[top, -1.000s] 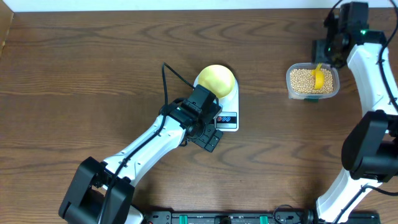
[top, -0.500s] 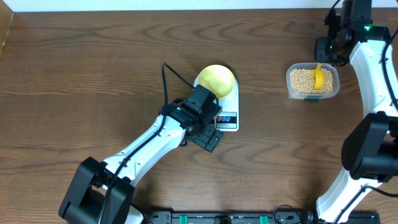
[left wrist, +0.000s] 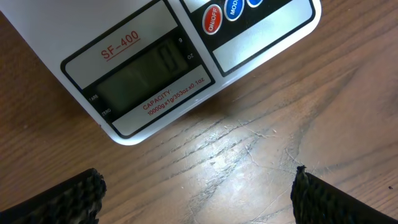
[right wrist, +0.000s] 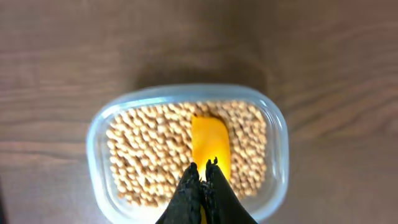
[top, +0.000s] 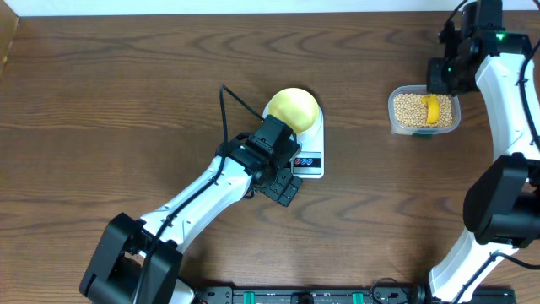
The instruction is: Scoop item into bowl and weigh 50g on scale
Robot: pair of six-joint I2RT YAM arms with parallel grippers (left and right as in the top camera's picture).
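Observation:
The pale yellow-green bowl sits on the white scale; the display of the scale reads zero. My left gripper hovers open over bare table just in front of the scale, with nothing between its fingers. At the far right a clear tub holds the beige beans. A yellow scoop lies in them. My right gripper is over the tub's far edge, shut on the scoop's handle.
A black cable runs from the left arm toward the back of the table. The left arm lies diagonally from the front left to the scale. The right arm comes down the table's right edge.
My right gripper has shifted slightly toward the front of the tub and closed on the scoop's handle. The left arm, bowl and scale have not moved.

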